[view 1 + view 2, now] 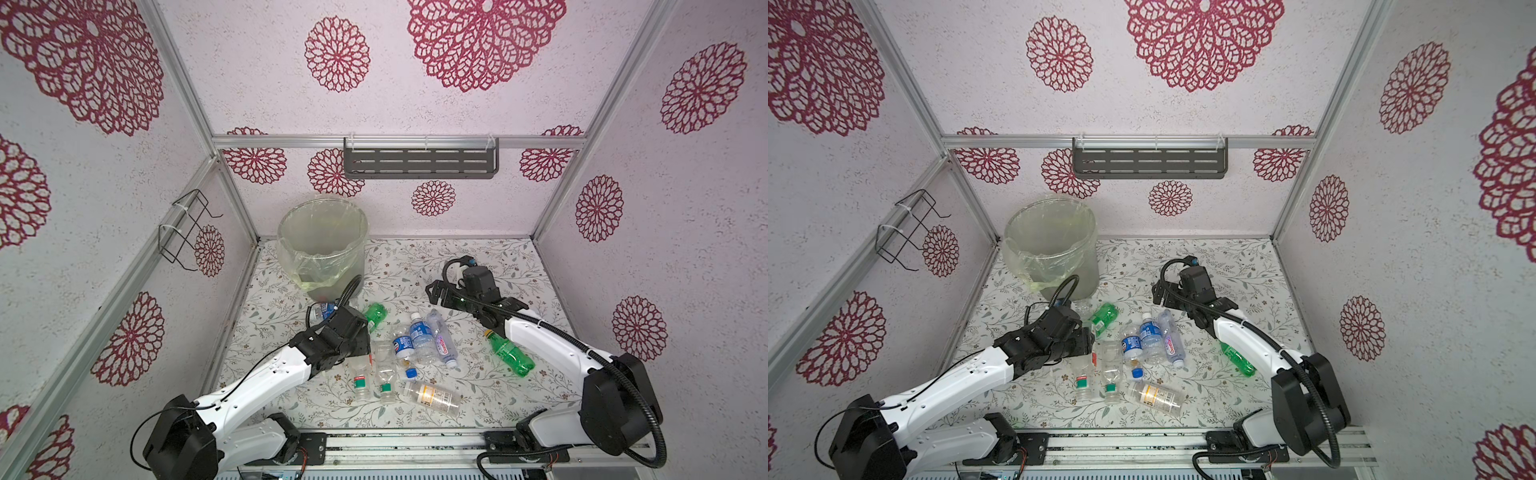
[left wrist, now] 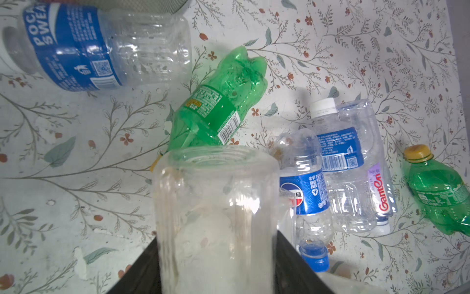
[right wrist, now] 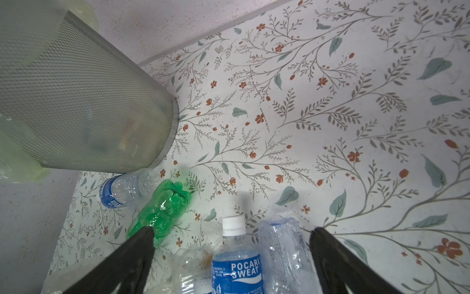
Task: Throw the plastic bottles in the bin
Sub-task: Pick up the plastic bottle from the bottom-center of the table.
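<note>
Nearest the front edge a pale-labelled bottle [image 1: 432, 399] lies on the table [image 1: 478, 266], beside two green-labelled bottles [image 1: 359, 381]. Just behind them the left gripper [image 2: 216, 250] is clamped on a clear bottle [image 2: 216, 193]. Mid-table lie the blue-labelled bottles [image 1: 419, 338], with a green bottle [image 1: 509, 353] to their right and a second green bottle [image 1: 376, 313] by the left gripper. The right gripper [image 3: 231, 230] hangs spread wide and empty above their far end. Farthest back, the bin [image 1: 356, 253] stands upright in the back left corner, two bottles at its foot.

Bottle cluster [image 1: 422, 343] crowds mid-table. A green bottle [image 1: 376, 314] and a blue-labelled bottle [image 1: 323, 310] lie at the foot of the bin [image 1: 322, 245]. Table [image 1: 399, 262] right of the bin is bare, passable.
</note>
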Controlling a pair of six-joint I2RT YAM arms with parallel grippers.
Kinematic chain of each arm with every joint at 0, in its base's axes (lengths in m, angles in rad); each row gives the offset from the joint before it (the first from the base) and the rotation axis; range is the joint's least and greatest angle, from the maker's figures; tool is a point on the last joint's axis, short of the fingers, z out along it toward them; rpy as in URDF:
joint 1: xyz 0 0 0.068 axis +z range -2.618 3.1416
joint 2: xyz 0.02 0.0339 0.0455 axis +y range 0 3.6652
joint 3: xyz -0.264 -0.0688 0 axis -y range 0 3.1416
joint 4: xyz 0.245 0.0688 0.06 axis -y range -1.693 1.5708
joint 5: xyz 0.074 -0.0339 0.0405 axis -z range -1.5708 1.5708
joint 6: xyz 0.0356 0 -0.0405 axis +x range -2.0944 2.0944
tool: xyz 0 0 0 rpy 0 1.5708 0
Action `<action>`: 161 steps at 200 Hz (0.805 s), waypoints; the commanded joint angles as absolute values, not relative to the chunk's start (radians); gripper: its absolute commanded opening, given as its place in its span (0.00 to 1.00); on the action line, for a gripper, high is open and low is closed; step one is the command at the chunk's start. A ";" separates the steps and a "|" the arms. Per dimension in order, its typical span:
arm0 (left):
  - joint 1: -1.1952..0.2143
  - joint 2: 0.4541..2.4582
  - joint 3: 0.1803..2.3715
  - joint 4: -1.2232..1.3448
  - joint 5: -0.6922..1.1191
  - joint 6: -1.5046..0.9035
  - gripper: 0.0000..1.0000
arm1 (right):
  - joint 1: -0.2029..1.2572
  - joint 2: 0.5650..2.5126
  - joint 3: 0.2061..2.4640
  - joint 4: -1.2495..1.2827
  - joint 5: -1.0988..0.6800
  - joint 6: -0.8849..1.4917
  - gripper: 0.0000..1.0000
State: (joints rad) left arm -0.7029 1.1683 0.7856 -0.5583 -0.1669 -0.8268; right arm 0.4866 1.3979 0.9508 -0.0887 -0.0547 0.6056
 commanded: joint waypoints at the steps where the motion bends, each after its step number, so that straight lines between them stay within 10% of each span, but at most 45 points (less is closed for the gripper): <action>1: -0.682 1.146 0.824 -0.531 -0.174 -0.800 0.62 | 0.478 1.359 0.950 -0.083 -0.043 0.626 0.99; 161: -0.589 1.179 1.027 -0.391 -0.103 -0.734 0.59 | 0.469 1.374 0.944 -0.083 -0.042 0.632 0.99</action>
